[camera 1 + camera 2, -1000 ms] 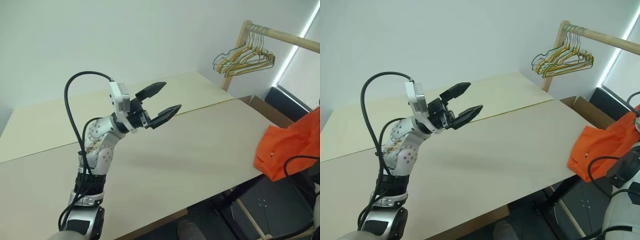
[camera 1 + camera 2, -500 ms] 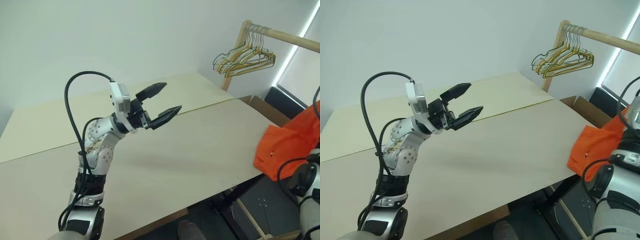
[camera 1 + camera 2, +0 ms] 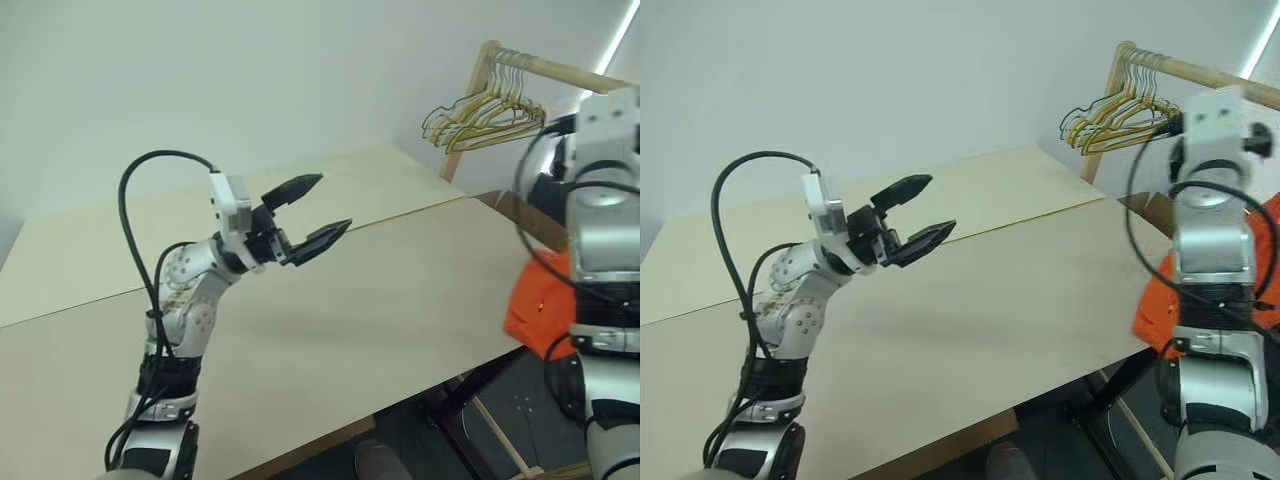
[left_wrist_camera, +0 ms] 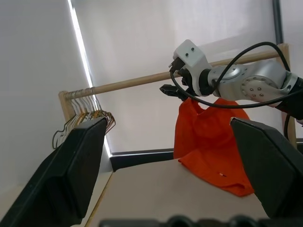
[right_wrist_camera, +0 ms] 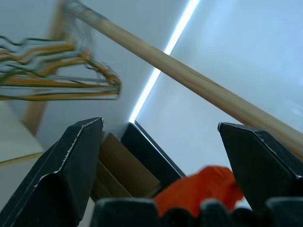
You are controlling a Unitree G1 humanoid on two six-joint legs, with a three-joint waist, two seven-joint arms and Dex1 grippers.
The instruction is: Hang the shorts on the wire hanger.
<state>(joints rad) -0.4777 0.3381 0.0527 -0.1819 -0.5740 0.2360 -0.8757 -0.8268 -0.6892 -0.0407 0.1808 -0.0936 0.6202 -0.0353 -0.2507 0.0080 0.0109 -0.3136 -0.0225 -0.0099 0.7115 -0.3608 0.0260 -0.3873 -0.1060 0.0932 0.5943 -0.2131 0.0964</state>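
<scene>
Shorts (image 4: 208, 142) hang just below right claw (image 4: 171, 90), untouched

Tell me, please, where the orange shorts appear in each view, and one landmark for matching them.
Left eye view: shorts at the right edge, beside the right arm.
Right eye view: shorts at the right, partly behind the arm.
Left wrist view: shorts at centre-right, under the rail.
Right wrist view: shorts at bottom centre.
Shared landmark: the wooden rail.
</scene>
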